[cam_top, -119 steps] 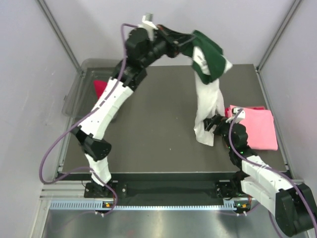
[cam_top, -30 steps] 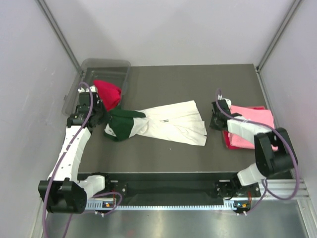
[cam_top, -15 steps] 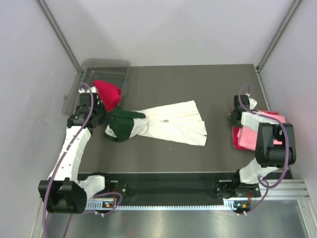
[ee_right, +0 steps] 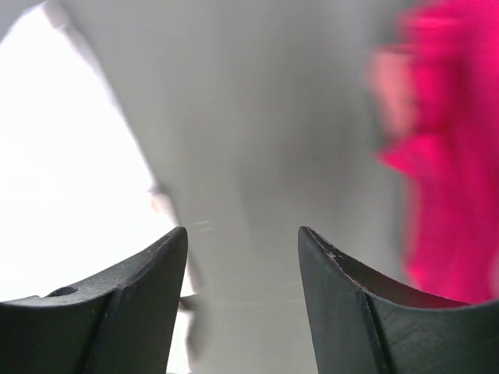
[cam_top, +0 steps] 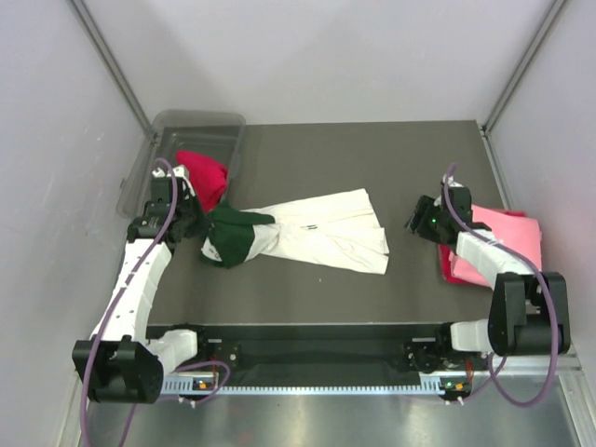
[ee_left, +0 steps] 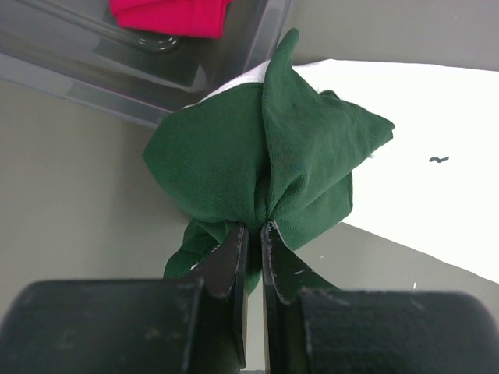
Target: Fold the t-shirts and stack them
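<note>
A clear grey plastic bin point(cam_top: 200, 119) sits at the far left corner of the table, its long side running near to far. Its left wall reaches past the left edge of the dark grey mat point(cam_top: 317, 168) that covers the tabletop. Pale plain walls point(cam_top: 317, 56) close the scene on the left, far and right sides, with a slanted metal strut point(cam_top: 112, 60) in the far left corner and another point(cam_top: 526, 60) in the far right. Along the near edge runs a black rail point(cam_top: 317, 354), then a ribbed silver strip point(cam_top: 307, 384), then brushed metal sheet point(cam_top: 307, 421).
</note>
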Controlling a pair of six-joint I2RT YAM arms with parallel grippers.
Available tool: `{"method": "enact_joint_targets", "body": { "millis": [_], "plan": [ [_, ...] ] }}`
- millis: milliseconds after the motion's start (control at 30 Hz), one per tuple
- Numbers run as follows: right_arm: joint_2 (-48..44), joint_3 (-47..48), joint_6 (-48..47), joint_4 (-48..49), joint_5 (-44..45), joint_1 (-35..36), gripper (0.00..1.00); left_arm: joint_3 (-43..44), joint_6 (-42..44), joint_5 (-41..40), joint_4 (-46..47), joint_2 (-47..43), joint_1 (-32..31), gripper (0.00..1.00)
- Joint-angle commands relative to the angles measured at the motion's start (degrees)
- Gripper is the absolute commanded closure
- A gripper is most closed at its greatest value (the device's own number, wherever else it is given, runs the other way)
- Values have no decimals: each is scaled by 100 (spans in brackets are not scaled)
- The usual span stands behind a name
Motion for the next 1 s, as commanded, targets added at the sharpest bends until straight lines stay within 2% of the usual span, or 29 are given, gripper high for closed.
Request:
{"method": "enact_joint_targets", "body": {
  "millis": [0, 333, 600, 967],
  "plan": [
    [64, 421, -195, 216, -719, 374, 40, -70, 82, 95, 279, -153, 5, 100],
    [1137, 1203, -134, 189, -571, 1393, 39, -70, 74, 95, 253, -3, 14, 100],
    [2059, 1775, -99, 365, -245, 1561, 40, -79, 100, 51, 235, -56, 14, 100],
    [2596, 2373, 68, 391, 54, 1711, 45, -88, 126, -19, 227, -82, 5, 100]
  ]
}}
